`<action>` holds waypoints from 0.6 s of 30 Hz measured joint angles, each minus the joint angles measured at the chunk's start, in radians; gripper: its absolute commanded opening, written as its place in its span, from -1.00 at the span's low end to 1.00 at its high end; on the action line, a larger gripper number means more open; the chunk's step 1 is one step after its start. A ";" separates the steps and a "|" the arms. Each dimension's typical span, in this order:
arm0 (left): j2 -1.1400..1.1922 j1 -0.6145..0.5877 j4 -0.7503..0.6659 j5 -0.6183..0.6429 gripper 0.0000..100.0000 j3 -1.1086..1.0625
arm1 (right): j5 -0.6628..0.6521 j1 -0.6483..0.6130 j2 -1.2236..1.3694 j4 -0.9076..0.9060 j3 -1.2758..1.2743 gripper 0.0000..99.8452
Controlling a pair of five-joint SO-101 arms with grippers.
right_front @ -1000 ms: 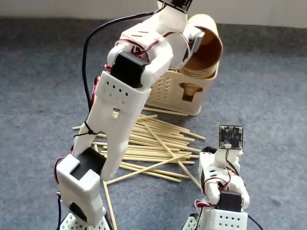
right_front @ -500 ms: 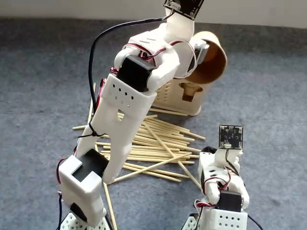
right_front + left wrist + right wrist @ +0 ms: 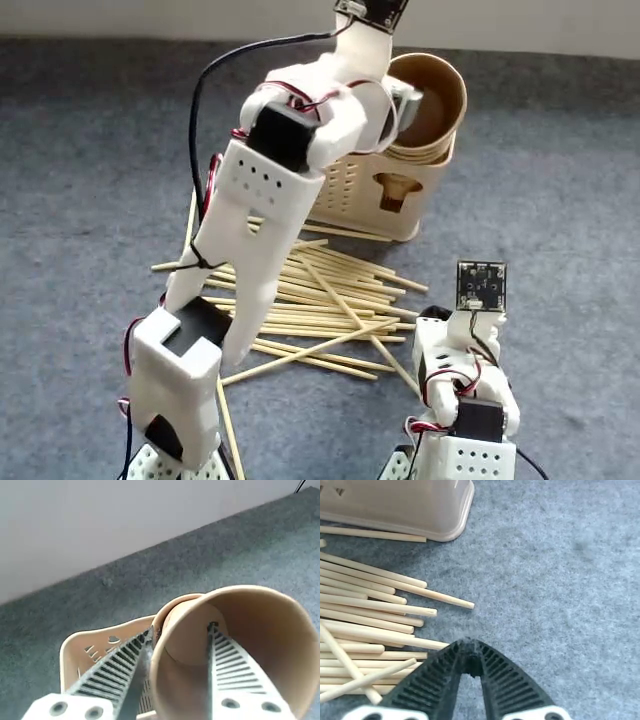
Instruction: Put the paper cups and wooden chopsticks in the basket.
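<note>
the left jaws are open around the wall of a paper cup [image 3: 250, 645], one finger [image 3: 225, 665] inside the mouth and the second finger [image 3: 115, 665] outside against the rim. a rim pinch likely suited the job: it left the cup's base free to go down into the basket [image 3: 67, 652] without the jaws having to fit inside. in the high view the left arm [image 3: 270, 190] stretches out over the pile, and the paper cup [image 3: 435, 95] sits tilted above the far corner of the basket [image 3: 410, 195], mouth turned up and toward the camera. ringed edges [image 3: 425, 152] just under it read as other cups nested there, so this one has probably been set onto that stack.

the right jaws are closed on nothing, tips together, low over the grey table [image 3: 560, 570] just beside the ends of the wooden chopsticks [image 3: 370, 607]. the right arm [image 3: 460, 380] looks parked near the loose heap of chopsticks [image 3: 330, 300], which lies on the table in front of the basket.

the left arm covers most of the basket's opening, so its contents cannot be checked. how many cups are nested cannot be told. some chopsticks run under the arm out of sight.
</note>
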State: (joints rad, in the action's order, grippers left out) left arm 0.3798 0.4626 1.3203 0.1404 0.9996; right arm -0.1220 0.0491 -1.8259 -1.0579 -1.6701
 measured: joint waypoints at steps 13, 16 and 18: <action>0.000 0.000 0.029 0.000 -0.64 0.183 | 0.000 0.000 0.000 0.000 0.000 -0.99; 0.000 0.000 0.011 0.000 -0.64 0.183 | 0.000 0.000 0.000 0.000 0.000 -0.99; 0.000 0.000 -0.021 0.000 -0.64 0.181 | 0.000 0.000 0.000 0.000 0.000 -0.99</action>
State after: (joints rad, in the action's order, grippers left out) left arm 0.3798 0.4626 1.2988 0.1404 1.1807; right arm -0.1220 0.0491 -1.8259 -1.0579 -1.6701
